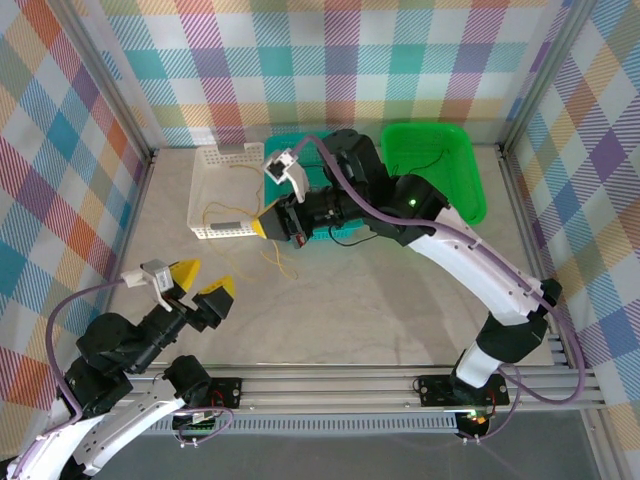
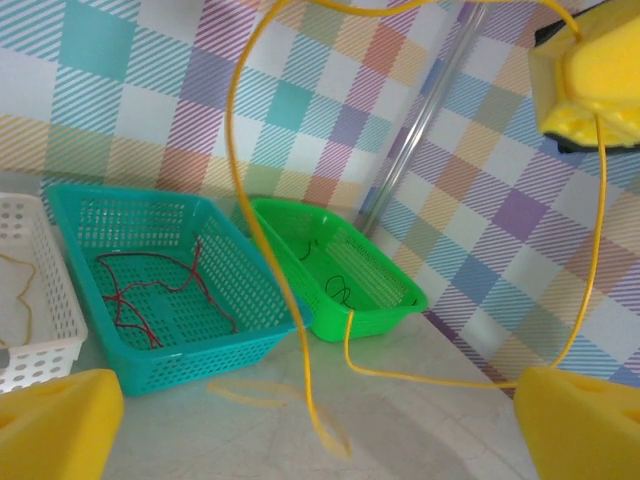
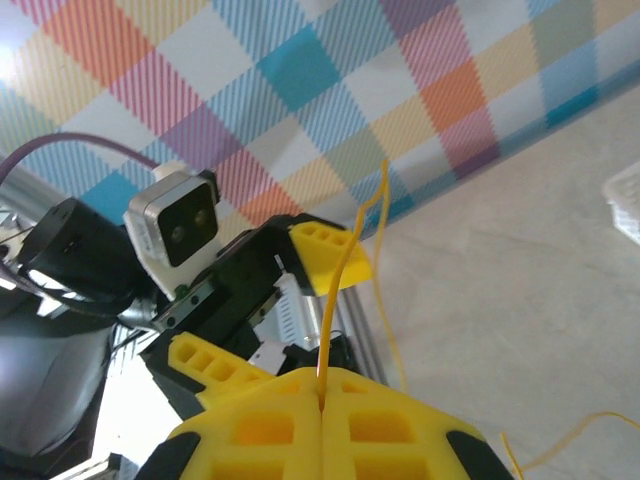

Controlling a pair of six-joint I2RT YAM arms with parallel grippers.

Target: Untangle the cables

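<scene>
My right gripper [image 1: 262, 224] [image 3: 322, 392] is shut on a thin yellow cable [image 3: 331, 300], held above the table in front of the white basket [image 1: 212, 160]. The yellow cable [image 2: 292, 300] hangs from it in big loops down to the table [image 1: 283, 262]. My left gripper [image 1: 200, 280] [image 2: 318, 405] is open at the near left, high over the table, facing the baskets; the cable's lower strand runs between its fingers [image 2: 585, 425] without being gripped. Red cables [image 2: 150, 290] lie in the teal basket [image 2: 250, 270]. A black cable [image 2: 340, 290] lies in the green basket [image 2: 385, 305].
The white basket holds a thin yellow-brown wire [image 1: 238, 169]. The teal basket [image 1: 345, 238] sits partly under the right arm, and the green basket [image 1: 470, 175] is at the back right. Checked walls and metal rails enclose the table. Bare tabletop [image 1: 380, 300] lies in front of the baskets.
</scene>
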